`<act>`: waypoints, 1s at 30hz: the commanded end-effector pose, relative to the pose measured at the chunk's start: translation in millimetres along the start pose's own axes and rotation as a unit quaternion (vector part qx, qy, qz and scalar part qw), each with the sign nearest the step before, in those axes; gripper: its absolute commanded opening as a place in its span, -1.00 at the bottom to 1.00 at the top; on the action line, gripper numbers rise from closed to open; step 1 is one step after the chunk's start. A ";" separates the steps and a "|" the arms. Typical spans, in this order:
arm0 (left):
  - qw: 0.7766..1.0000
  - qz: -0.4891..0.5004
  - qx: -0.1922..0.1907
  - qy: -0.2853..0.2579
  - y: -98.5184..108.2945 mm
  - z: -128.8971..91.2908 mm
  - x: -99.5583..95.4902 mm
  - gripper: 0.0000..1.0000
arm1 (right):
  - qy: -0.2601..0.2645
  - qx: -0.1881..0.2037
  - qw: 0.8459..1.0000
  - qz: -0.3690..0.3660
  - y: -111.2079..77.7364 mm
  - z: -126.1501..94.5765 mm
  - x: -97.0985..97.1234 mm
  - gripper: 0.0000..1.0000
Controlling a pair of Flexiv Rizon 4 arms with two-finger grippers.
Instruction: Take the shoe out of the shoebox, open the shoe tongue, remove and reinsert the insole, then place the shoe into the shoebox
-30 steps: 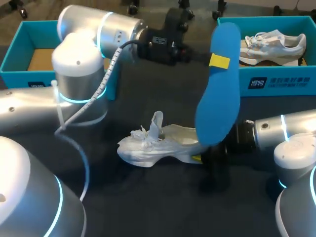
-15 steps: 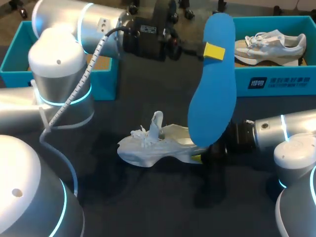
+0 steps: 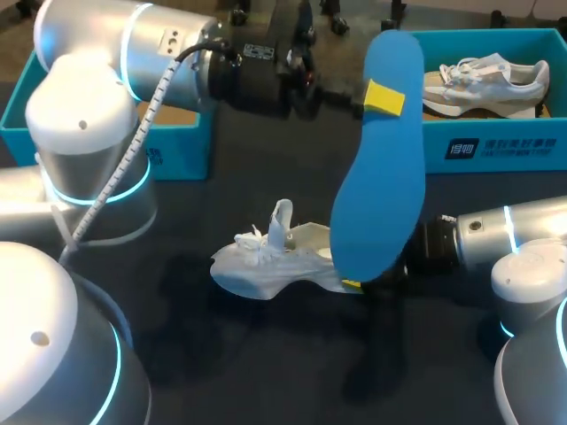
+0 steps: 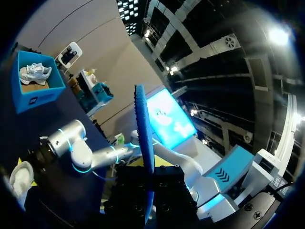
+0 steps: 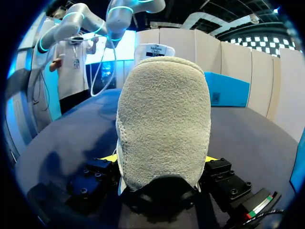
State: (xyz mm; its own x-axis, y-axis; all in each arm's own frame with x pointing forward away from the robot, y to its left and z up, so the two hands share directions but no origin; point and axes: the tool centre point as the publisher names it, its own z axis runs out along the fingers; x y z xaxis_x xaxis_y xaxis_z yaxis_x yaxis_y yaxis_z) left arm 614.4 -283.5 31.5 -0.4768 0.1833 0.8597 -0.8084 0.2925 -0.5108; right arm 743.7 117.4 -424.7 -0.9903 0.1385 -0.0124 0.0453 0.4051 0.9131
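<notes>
Insole (image 3: 376, 195) held high, shoe (image 3: 266, 261) gripped at the heel

Left gripper (image 3: 381, 96) is clenched on the blue insole near its upper end. One yellow tip presses on the face that shows in the head view, and the left wrist view shows the insole edge-on between the two fingers. The insole is held nearer flat than upright, tilted, with its lower end still high above the table.

The white shoe lies on the dark table (image 3: 266, 354), out of any box, toe toward the left arm's side. Its tongue (image 3: 281, 221) stands up and the laces are loose. The right gripper (image 5: 159, 158) grasps the shoe at the heel, a yellow tip against each side of the heel in the right wrist view.

At the table's far edge sit two blue boxes. The right box (image 3: 505, 146) holds a second shoe (image 3: 487, 80). The left box (image 3: 182, 159) is partly hidden behind the left arm.
</notes>
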 end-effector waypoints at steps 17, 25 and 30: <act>1.000 -0.002 0.028 0.000 17.6 -12.5 2.2 -1.00 | -0.020 0.027 0.999 0.009 3.5 -13.3 2.1 1.00; 1.000 -0.002 0.028 0.000 17.6 -12.5 2.2 -1.00 | -0.031 0.065 0.997 0.024 6.1 -31.2 2.4 1.00; 1.000 -0.002 0.028 0.000 17.6 -12.5 2.2 -1.00 | -0.035 0.088 0.995 0.031 11.1 -39.3 1.6 1.00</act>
State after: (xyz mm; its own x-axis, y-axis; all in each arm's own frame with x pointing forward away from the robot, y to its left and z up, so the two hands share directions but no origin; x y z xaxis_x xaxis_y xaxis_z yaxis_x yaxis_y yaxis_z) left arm 604.8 -267.3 25.3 -0.4728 0.1810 0.8624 -0.8280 0.2435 -0.5050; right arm 740.2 89.6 -408.5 -0.9739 0.2270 0.0034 0.1228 0.5140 0.8489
